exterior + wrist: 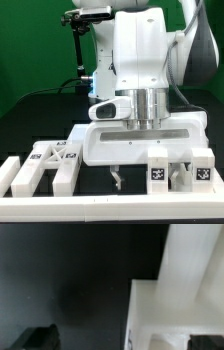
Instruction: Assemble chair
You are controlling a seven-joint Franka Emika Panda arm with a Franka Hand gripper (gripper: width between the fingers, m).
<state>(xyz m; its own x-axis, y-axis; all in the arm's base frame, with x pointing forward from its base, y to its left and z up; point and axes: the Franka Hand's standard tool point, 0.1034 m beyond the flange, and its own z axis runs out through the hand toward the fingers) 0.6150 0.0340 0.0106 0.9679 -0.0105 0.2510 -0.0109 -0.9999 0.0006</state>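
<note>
The chair lies in loose white parts with black-and-white tags. Two tagged pieces (48,160) rest at the exterior view's left. Another tagged part (160,172) and a second one (200,172) stand at the front right. My gripper (138,173) hangs low just behind the nearer right-hand part. One dark finger (118,180) shows and the other is visible just to the right of that part. In the wrist view the gripper (122,342) is open, astride the edge of a white part (175,308). One finger (40,339) is over dark table, well apart from the part. The other (207,345) is above the white surface.
A low white border rail (110,200) runs along the front, with another rail (8,178) at the exterior view's left. A black stand with cables (78,50) rises at the back against a green wall. The dark tabletop (60,274) lies beside the white part.
</note>
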